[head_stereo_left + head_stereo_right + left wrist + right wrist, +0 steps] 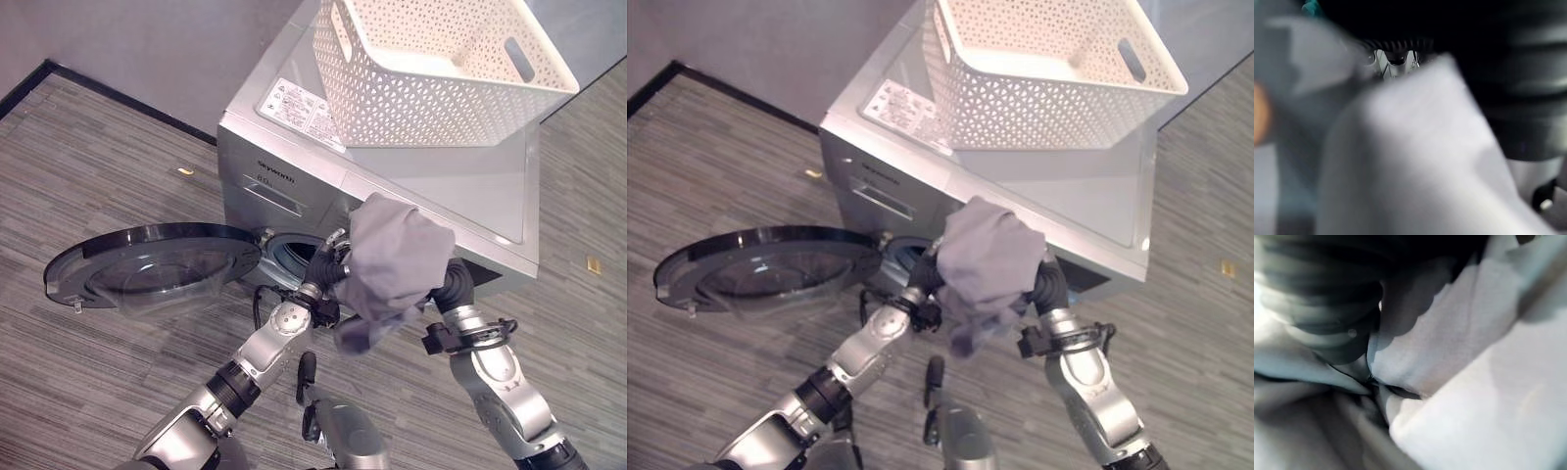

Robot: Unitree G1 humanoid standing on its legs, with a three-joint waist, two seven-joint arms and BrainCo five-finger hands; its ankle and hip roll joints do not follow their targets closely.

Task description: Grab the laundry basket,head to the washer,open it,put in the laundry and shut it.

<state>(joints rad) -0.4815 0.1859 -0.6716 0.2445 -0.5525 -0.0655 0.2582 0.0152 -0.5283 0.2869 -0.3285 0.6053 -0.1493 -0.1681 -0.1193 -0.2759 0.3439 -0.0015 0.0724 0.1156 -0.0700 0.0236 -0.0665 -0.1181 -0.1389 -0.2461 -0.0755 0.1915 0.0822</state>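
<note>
Both hands work at the front of the washer (pixel 431 186), whose door (pixel 147 262) hangs wide open beside the left hand (pixel 331 262) while the emptied laundry basket (pixel 441 69) sits on the lid beyond them. Between the hands is bunched the grey laundry (pixel 392 264), just outside the drum opening (pixel 294 251), and a loose fold drooping below could snag on the rim or slip to the floor if it goes in unevenly. Cloth covers some of the left hand's fingers and all but the dark cover of the right hand (pixel 453 282), so I cannot tell how far either is closed.

grey cloth (pixel 1459 382) | folds bunched | against right hand's ribbed cover (pixel 1317 293)
</note>
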